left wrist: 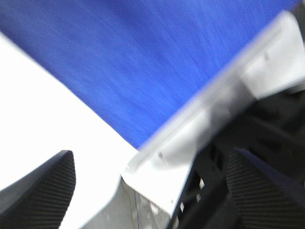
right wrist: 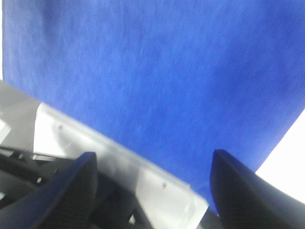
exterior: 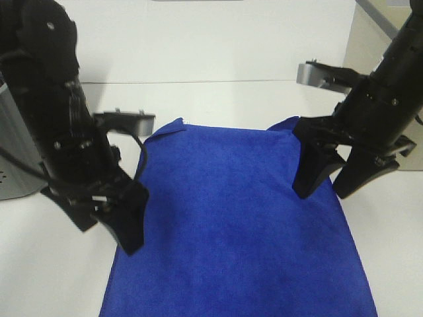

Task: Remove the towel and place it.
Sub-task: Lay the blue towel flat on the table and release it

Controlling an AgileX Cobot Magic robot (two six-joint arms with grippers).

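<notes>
I see the towel (exterior: 238,224) spread out flat and royal blue in the middle of the white table (exterior: 39,277). Its far edge lies between the two arms, and its near end runs out of the high view towards me. The far left corner is turned up a little.

The left tool (exterior: 106,221) hangs at the towel's left edge, its fingers pointing down. One finger overlaps the blue border in the high view, but I cannot tell whether it touches the cloth. In the left wrist view the left tool (left wrist: 152,157) stands wide with nothing clamped. Between its fingers I see a pale riveted rim (left wrist: 200,129), with the towel (left wrist: 143,62) beyond it.

The right tool (exterior: 334,178) sits over the towel's right edge, jaws wide and gripping nothing. Its wrist view shows the right tool (right wrist: 155,157) spread across the blue towel (right wrist: 157,71) and another stretch of pale rim (right wrist: 119,162).

A grey piece (exterior: 125,121) sticks out beside the left arm and another grey part (exterior: 320,72) behind the right arm. A grey perforated box (exterior: 10,165) shows at the left edge.
</notes>
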